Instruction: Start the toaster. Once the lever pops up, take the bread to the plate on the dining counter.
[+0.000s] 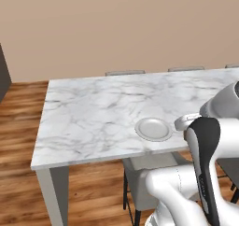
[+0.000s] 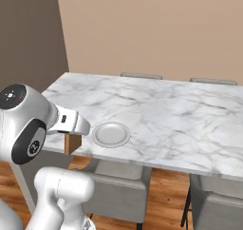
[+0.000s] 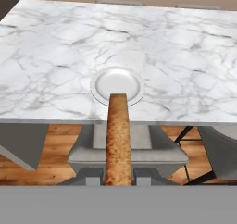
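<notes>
The white round plate (image 1: 153, 129) (image 2: 111, 134) (image 3: 116, 85) lies near the front edge of the dining counter (image 1: 93, 113) (image 2: 180, 115) (image 3: 185, 52), a white grey-veined marble slab. My gripper (image 2: 72, 132) hangs just off that front edge, left of the plate in the right base view, shut on the bread (image 2: 72, 143). In the hand view the bread (image 3: 117, 140) shows edge-on as a brown crusted strip rising from the bottom, its top overlapping the plate's near rim. The slice is in front of the counter edge, short of the plate. The toaster is out of view.
Grey upholstered chairs (image 2: 118, 186) (image 1: 144, 173) are tucked under the counter's near side, right below the gripper. More chair backs (image 2: 141, 75) line the far side. A dark wall panel (image 2: 28, 39) stands at the left. Wooden floor lies around the counter.
</notes>
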{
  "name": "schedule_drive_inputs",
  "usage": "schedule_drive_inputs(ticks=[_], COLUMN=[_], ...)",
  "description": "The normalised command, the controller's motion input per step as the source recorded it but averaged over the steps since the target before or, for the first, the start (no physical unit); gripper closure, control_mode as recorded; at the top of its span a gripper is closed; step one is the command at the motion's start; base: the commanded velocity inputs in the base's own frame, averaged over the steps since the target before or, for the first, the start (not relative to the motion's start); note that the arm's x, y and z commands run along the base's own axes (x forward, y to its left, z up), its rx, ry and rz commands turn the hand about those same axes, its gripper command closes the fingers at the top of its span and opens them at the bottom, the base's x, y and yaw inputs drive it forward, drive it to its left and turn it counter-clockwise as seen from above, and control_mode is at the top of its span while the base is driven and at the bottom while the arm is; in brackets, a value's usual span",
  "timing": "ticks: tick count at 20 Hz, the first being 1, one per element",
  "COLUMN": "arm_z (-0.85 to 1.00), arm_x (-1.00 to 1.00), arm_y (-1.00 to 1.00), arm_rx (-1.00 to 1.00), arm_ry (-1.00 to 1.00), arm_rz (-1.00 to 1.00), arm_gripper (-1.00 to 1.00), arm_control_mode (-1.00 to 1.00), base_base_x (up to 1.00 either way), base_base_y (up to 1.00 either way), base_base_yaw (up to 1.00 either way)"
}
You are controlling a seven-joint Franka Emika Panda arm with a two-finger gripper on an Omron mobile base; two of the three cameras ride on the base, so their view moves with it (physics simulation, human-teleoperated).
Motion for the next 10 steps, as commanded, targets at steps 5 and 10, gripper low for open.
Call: schedule_drive_inputs(ticks=[5, 10], arm_z=[0.00, -0.15], arm_x=[0.44, 1.00], arm_y=[-0.03, -0.06], arm_rx=[0.03, 0.06], arm_ry=[0.00, 0.00], arm_rz=[0.01, 0.10], arm_gripper=[1.00, 1.00], arm_control_mode=[-1.00, -1.00], base_base_x=[0.13, 0.00], base_base_y=[0.00, 0.00], base_base_yaw=[0.00, 0.00])
